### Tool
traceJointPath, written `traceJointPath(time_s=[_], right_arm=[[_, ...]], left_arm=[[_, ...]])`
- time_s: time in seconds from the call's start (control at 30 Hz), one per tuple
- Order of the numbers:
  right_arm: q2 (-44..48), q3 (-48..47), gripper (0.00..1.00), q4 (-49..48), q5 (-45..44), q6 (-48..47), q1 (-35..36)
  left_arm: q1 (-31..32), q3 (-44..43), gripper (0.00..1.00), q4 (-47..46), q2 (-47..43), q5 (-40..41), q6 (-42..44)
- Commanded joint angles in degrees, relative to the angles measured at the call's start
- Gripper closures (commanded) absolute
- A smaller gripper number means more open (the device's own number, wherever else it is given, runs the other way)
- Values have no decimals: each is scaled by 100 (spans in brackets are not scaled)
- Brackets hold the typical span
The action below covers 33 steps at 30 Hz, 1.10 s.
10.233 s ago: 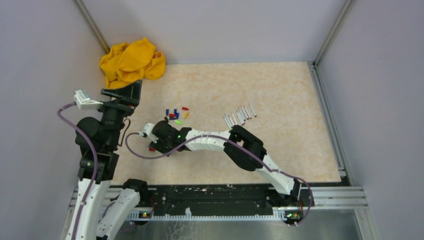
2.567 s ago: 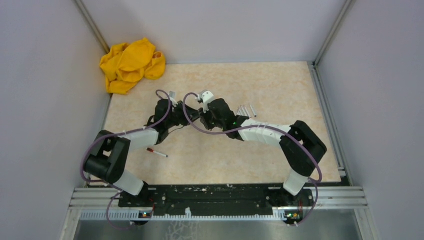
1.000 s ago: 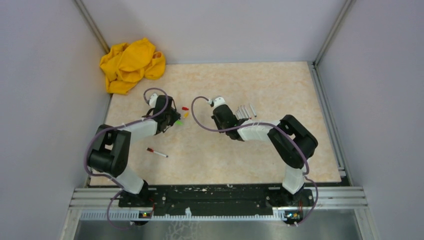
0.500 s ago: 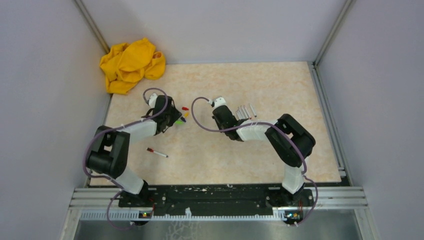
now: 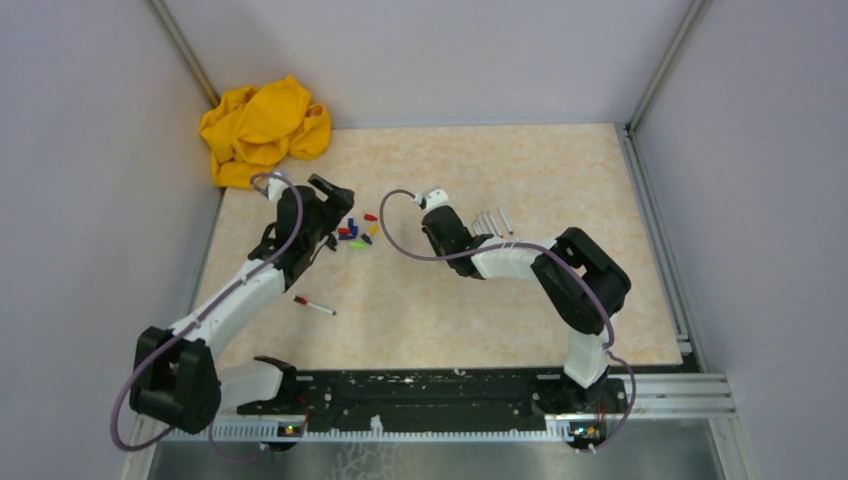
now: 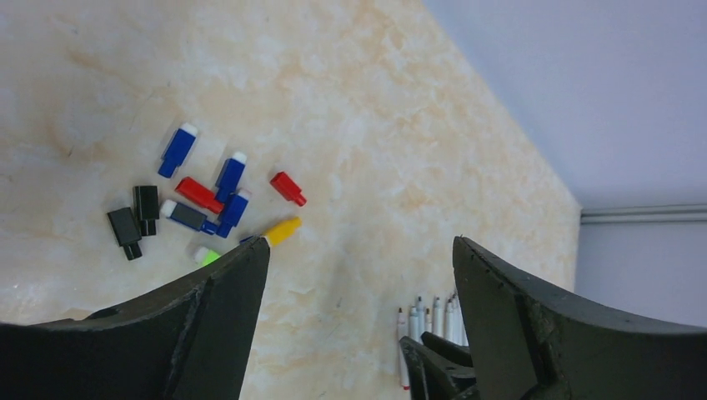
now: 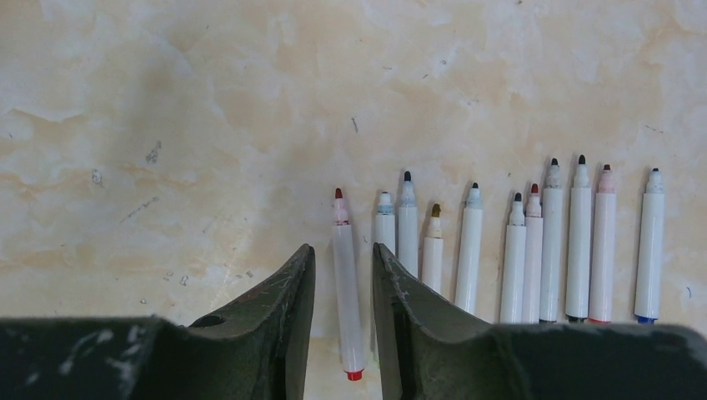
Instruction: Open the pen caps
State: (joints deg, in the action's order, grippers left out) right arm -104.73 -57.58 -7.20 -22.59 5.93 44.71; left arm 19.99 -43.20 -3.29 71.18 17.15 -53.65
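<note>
Left gripper (image 6: 360,243) lifted; pen caps (image 6: 198,193) (loose) outside its jaws.

The tabletop (image 5: 560,300) has a beige, marbled, stone-look surface, smooth with a soft sheen and a few dark scuffs. Now the pen caps (image 6: 200,196): hard coloured plastic, slightly glossy. The marker barrels (image 7: 471,258) are smooth white plastic with a satin finish. The left hand (image 6: 360,244) is matt black plastic, faintly grainy, and the right hand (image 7: 341,247) has the same dull black finish. At the tabletop's far-left corner lies yellow cloth (image 5: 262,125), soft and crumpled. Along the near edge runs a brushed metal rail (image 5: 680,395).
</note>
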Motion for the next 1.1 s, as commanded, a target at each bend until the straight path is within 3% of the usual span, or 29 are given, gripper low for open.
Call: traceJointPath(time_s=[0.0, 0.23, 0.5, 0.73, 1.07], right_arm=[[36, -304, 69, -13, -47, -75, -59], [357, -209, 67, -144, 355, -343, 92], [111, -835, 64, 149, 1177, -1117, 943], [-599, -1825, 62, 783, 1931, -1250, 1526], [-1774, -3354, 60, 1507, 2227, -1305, 2101]], left_arm=[[38, 3, 12, 244, -734, 210, 127], [48, -61, 9, 477, -2259, 408, 195], [56, 66, 6, -260, -3446, 142, 630], [55, -285, 4, -492, -3594, -504, 1035], [56, -833, 1, -531, -3370, -1481, 1230]])
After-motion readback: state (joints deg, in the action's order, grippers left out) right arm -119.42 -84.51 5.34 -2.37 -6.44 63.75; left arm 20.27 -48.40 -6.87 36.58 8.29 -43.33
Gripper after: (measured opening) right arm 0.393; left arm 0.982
